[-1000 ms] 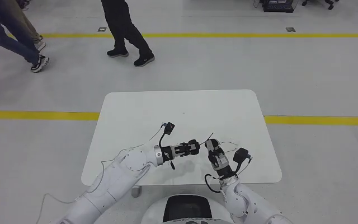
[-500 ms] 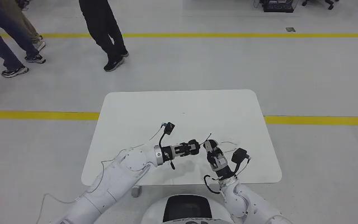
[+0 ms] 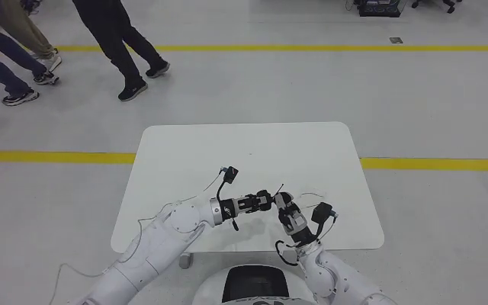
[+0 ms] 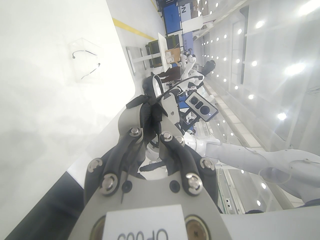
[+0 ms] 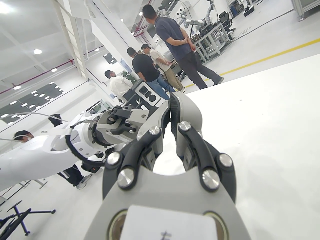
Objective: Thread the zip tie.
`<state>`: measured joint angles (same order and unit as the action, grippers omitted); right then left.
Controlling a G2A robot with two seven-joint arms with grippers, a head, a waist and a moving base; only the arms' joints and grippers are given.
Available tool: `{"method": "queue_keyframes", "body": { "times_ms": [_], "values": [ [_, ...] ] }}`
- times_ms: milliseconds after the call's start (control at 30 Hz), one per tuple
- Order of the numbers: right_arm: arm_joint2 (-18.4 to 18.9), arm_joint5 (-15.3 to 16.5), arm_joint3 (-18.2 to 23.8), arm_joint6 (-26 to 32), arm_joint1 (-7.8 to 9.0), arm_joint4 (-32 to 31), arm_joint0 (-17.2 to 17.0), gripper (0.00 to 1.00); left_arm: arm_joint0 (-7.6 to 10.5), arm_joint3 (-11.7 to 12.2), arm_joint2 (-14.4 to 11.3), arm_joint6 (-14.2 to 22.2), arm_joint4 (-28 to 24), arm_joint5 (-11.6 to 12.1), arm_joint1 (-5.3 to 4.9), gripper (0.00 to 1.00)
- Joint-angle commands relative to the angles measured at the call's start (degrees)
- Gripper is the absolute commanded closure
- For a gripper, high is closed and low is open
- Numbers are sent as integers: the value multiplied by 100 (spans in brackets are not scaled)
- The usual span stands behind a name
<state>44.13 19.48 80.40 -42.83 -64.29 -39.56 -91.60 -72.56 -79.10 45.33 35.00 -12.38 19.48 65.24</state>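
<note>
My left gripper [image 3: 264,200] and right gripper [image 3: 281,201] meet tip to tip well above the near part of the white table [image 3: 229,152]. In the left wrist view the left gripper [image 4: 150,109] is shut on a black zip tie [image 4: 140,101]. In its own view, my right gripper [image 5: 171,109] is shut with the pads pressed together, close to the left gripper [image 5: 117,119]. A thin black tail of the zip tie [image 3: 280,186] sticks up from the right gripper toward the far side.
A clear bag [image 4: 85,62] [image 3: 307,197] with thin black ties lies flat on the table just right of the grippers. The table's near edge runs close behind both grippers.
My right gripper has edged left toward the left gripper, and the upright tail moved with it. The left arm has stayed put.
</note>
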Motion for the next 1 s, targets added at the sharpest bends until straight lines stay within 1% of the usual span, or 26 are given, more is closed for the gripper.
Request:
{"method": "queue_keyframes", "body": {
  "times_ms": [0, 100, 133, 167, 200, 400, 600, 733, 967],
  "values": [
    [-13, 0, 2, -1, 1, 11, 4, 100, 0, 0, 0, 0, 0, 0, 0, 100],
    [-38, 0, 10, 1, 2, 70, 5, 100, 0, 0, 0, 0, 0, 0, 0, 100],
    [-44, 0, 16, 4, 3, 95, 7, 93, 0, 0, 0, 0, 0, 0, 0, 100],
    [-46, 0, 22, -1, 4, 120, 7, 37, 0, 0, 0, 0, 0, 0, 0, 100],
    [-40, 0, 33, -19, 8, 166, 1, 0, 0, 0, 0, 0, 0, 0, 0, 100],
    [3, 0, 138, -61, 67, 195, -51, 0, 0, 0, 0, 0, 0, 0, 0, 100],
    [142, 0, 250, -241, 194, 121, -190, 0, 0, 0, 0, 0, 0, 0, 0, 100],
    [227, 0, 333, -529, 330, -260, -258, 0, 0, 0, 0, 0, 0, 0, 0, 100],
    [227, 0, 333, -529, 330, -260, -258, 0, 0, 0, 0, 0, 0, 0, 0, 100]
  ]
}}
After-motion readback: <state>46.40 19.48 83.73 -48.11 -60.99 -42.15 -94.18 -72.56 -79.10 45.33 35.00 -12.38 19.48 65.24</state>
